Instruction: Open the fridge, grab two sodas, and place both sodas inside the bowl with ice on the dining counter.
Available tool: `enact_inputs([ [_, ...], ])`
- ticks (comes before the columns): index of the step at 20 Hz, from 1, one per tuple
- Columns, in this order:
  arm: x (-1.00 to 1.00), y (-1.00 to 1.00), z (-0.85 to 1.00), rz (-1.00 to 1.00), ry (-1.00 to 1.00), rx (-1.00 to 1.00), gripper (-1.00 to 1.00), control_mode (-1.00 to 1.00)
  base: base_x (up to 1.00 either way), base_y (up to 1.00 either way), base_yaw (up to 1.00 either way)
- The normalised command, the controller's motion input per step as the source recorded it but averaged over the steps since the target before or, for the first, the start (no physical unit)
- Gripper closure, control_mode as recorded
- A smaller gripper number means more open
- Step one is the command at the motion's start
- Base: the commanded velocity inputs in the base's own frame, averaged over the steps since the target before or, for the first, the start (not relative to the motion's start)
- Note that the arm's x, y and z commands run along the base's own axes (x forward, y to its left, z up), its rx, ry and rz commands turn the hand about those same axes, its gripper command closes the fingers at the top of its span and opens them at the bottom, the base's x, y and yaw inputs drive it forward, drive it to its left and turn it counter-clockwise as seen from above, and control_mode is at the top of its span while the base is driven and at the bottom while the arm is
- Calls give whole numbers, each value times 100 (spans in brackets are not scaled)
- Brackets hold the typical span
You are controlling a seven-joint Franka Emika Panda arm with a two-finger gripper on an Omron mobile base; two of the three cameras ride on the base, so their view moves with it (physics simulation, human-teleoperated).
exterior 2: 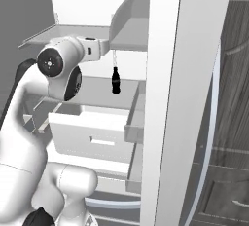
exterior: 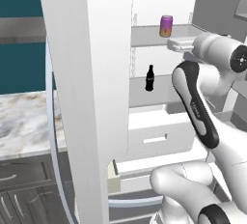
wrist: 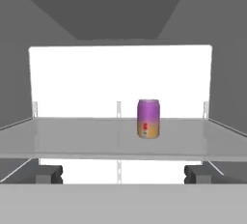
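On the far left in the left base view there is a marble counter [exterior: 24,121] with dark grey cabinets [exterior: 24,189] under it. Next to it stands the fridge [exterior: 89,97], and its big white door is swung open. Inside, the fridge is white with grey shelves.

The purple can [exterior: 166,26] with the orange bottom stands up straight on the upper shelf [exterior: 149,35]. Below it, on the next shelf down, stands the dark soda bottle [exterior: 150,78], also straight up. The two drinks are well apart, one above the other. Under them is a white drawer [exterior: 157,138] with a slot handle.

The robot's white arm reaches up to the upper shelf from the right side of this view. The hand is at the front edge of that shelf, near the purple can but not touching it.

In the hand view, the purple can [wrist: 148,118] sits alone near the middle of the grey shelf, a bit to the right. The gripper [wrist: 123,174] is open wide, with one dark finger tip [wrist: 46,174] at the left and the other at the right. It holds nothing.

In the right base view, the dark soda bottle [exterior 2: 115,80] stands on its shelf, just right of the arm.
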Motion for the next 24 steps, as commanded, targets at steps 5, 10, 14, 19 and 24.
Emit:
enact_inputs([
  [5,33,-24,2,0,2,0,-100,-100,0,0,0],
  [10,49,-41,7,0,9,0,-100,-100,0,0,0],
  [14,59,-33,25,0,16,0,-100,-100,0,0,0],
  [19,59,-17,21,0,13,0,-100,-100,0,0,0],
  [24,39,-1,2,0,6,0,-100,-100,0,0,0],
])
